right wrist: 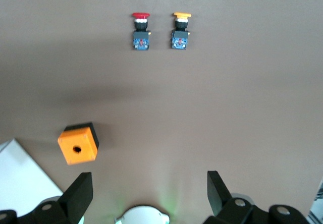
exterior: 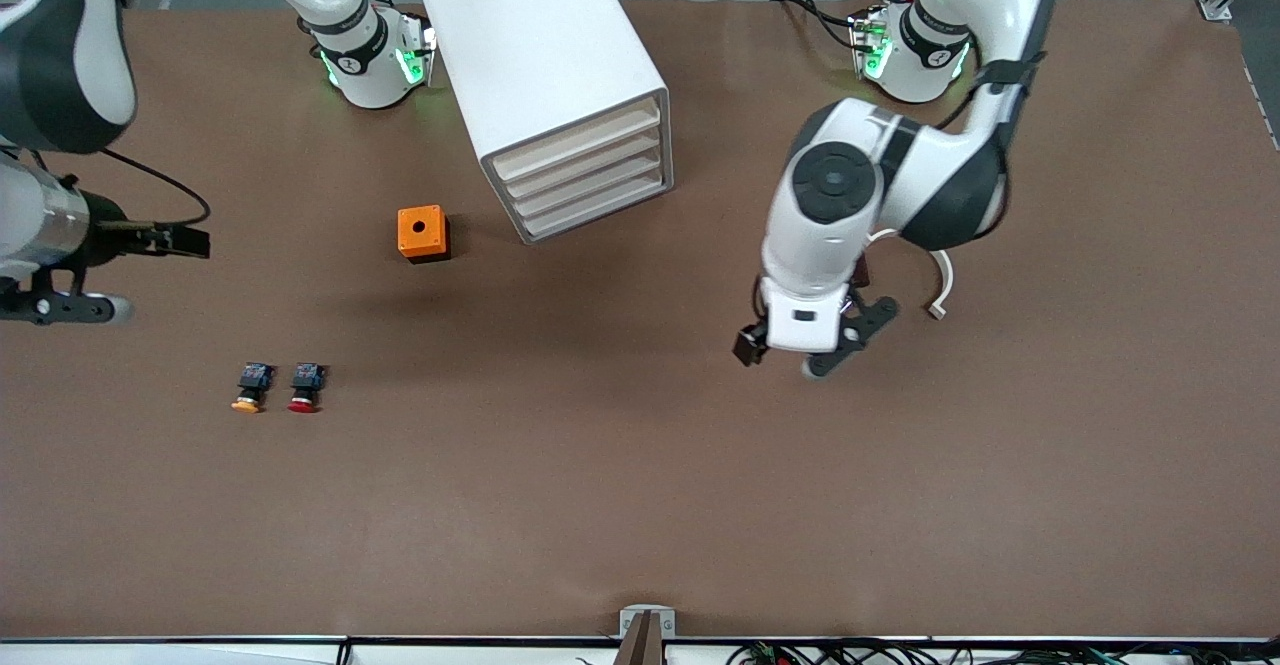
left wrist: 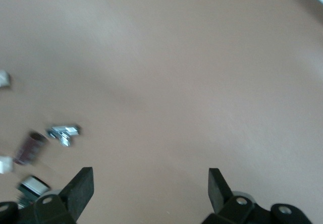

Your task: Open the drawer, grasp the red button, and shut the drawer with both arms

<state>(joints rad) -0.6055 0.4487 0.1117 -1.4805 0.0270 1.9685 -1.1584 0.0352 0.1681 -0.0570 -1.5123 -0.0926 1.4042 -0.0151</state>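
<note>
The red-capped button (exterior: 304, 388) lies on the brown table toward the right arm's end; it also shows in the right wrist view (right wrist: 141, 31). The white drawer cabinet (exterior: 548, 65) stands between the arm bases with all its drawers (exterior: 588, 171) shut. Its corner shows in the right wrist view (right wrist: 20, 181). My right gripper (exterior: 150, 275) is open and empty, high over the table at the right arm's end (right wrist: 149, 178). My left gripper (exterior: 806, 341) is open and empty over bare table toward the left arm's end (left wrist: 151, 176).
An orange-yellow-capped button (exterior: 249, 388) (right wrist: 180, 31) lies beside the red one. An orange box with a hole (exterior: 422, 233) (right wrist: 78, 145) sits beside the cabinet. Small blurred objects (left wrist: 63, 132) show at the edge of the left wrist view.
</note>
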